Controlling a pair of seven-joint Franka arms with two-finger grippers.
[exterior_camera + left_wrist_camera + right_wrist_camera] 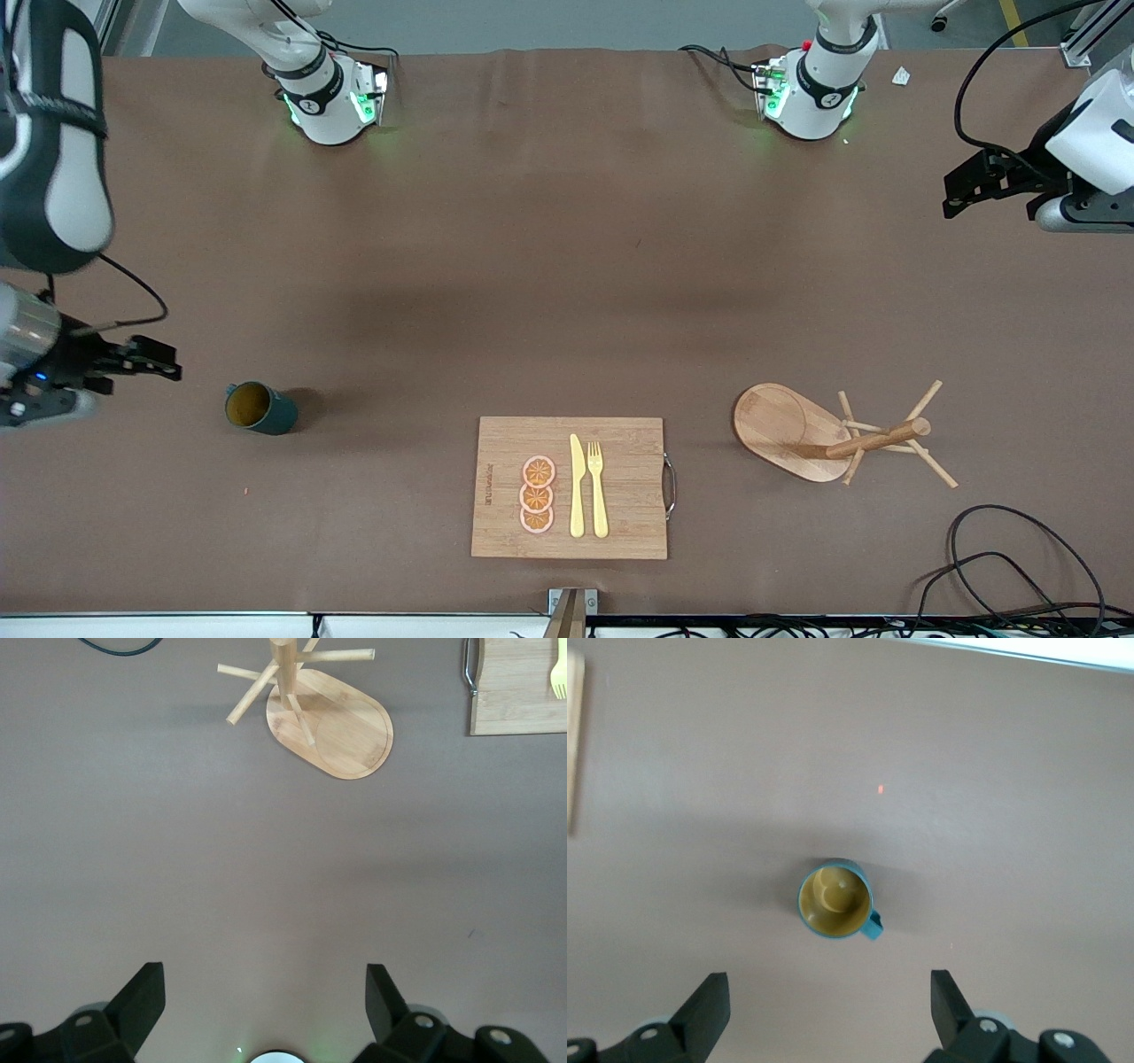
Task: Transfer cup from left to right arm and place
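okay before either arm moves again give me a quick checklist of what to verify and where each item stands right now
1. Cup upright on the table, at the right arm's end: ok, the right wrist view shows its mustard inside from above.
2. Cup free of both end effectors: ok, neither touches it.
3. Right end effector open: ok, fingers spread wide, above the table beside the cup.
4. Left end effector open and holding nothing: ok, it waits over bare table near the left arm's end.
5. Handle reachable: cannot tell, it shows only as a small nub in the front and right wrist views.
6. Cutting board and wooden mug rack apart from the cup: ok.
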